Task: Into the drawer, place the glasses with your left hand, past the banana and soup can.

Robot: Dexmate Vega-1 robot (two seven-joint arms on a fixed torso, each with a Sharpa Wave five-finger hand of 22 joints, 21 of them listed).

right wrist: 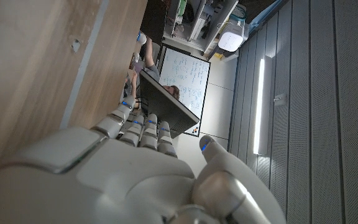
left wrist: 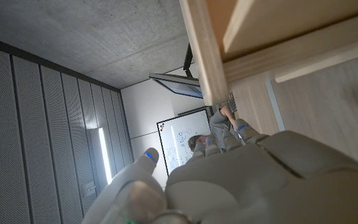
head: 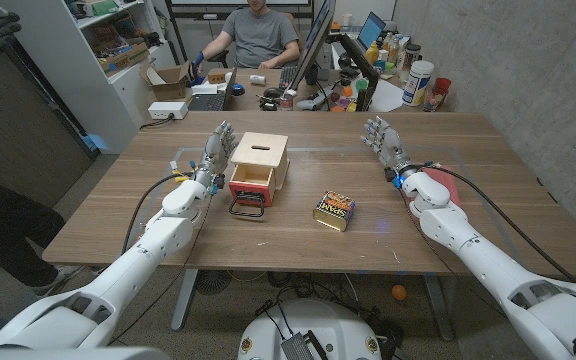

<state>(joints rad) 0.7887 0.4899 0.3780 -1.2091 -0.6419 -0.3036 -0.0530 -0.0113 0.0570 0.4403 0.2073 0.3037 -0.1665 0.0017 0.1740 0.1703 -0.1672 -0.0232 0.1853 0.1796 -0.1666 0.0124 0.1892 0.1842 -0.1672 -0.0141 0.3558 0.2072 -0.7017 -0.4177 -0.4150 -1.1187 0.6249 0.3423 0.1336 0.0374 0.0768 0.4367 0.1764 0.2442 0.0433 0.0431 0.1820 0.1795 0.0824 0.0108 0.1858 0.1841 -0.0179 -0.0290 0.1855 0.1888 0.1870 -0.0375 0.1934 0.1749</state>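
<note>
- Left hand (head: 213,160) stands released beside the wooden box (head: 261,158), fingers apart, holding nothing.
- A handle, which I take the dark frame to be, is on the front of the box's open drawer (head: 252,183).
- Soup can (head: 335,211) lies near the box.
- Grasp not yet made, I judge: next, find and pinch the glasses.

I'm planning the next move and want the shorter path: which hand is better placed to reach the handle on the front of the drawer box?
Left. The left hand stands right beside the wooden drawer box, with the drawer's black handle just by its forearm. The right hand is across the table, beyond the can.
</note>
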